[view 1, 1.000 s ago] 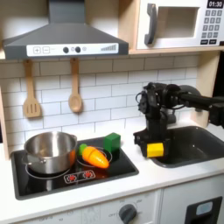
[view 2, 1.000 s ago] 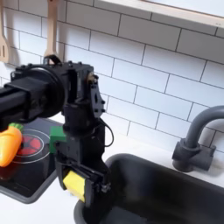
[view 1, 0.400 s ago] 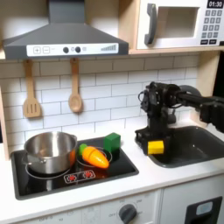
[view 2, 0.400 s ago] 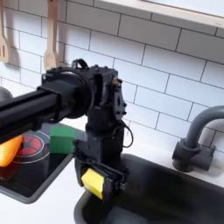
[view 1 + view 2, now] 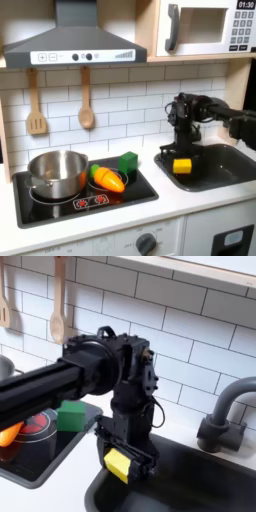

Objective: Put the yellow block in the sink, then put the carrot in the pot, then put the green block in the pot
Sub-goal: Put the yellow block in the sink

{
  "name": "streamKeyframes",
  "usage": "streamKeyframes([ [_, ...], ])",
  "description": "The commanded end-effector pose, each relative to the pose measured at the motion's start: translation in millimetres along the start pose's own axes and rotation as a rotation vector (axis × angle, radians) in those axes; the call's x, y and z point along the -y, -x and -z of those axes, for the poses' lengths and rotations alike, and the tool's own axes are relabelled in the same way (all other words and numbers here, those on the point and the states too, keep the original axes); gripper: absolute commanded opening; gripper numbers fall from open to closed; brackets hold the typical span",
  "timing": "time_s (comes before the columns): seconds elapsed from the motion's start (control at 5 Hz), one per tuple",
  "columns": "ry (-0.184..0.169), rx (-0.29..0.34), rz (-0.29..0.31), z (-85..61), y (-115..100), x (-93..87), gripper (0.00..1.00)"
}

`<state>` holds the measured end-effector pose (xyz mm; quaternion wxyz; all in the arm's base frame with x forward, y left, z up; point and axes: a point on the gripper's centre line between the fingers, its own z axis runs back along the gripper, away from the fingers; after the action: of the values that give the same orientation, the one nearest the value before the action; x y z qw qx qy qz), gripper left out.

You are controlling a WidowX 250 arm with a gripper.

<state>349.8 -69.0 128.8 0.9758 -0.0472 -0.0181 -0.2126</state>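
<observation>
My gripper (image 5: 182, 165) (image 5: 120, 463) is shut on the yellow block (image 5: 183, 166) (image 5: 118, 465) and holds it over the left end of the dark grey sink (image 5: 225, 172) (image 5: 195, 481) in both exterior views. On the black stovetop, the orange carrot (image 5: 107, 179) (image 5: 10, 434) lies beside the green block (image 5: 128, 162) (image 5: 72, 414). The shiny silver pot (image 5: 56, 171) stands at the stove's left in the first exterior view. The dark faucet (image 5: 222, 416) rises at the second exterior view's right.
Two wooden utensils (image 5: 86, 100) hang on the white tile wall above the stove (image 5: 90, 200). A range hood (image 5: 72, 45) and a microwave (image 5: 205, 27) sit overhead. The white counter (image 5: 130, 225) runs along the front.
The arm has carried the yellow block rightward in both exterior views, from the sink's left rim to over the basin. Carrot, green block and pot have not moved.
</observation>
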Motion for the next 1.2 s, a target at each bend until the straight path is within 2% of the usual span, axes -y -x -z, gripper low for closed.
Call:
streamKeyframes([
  [0.0,0.022,-0.07,0.033,29.5,-11,18.0,0.0],
  [0.4,0.028,-0.111,0.034,48.8,-12,17.3,0.0],
  [0.6,0.029,-0.11,0.048,47.8,-12,19.2,0.0],
  [0.8,0.03,-0.111,0.048,44.1,-11,17.7,1.0],
  [1.0,0.037,-0.093,0.056,38.9,-11,18.8,1.0],
])
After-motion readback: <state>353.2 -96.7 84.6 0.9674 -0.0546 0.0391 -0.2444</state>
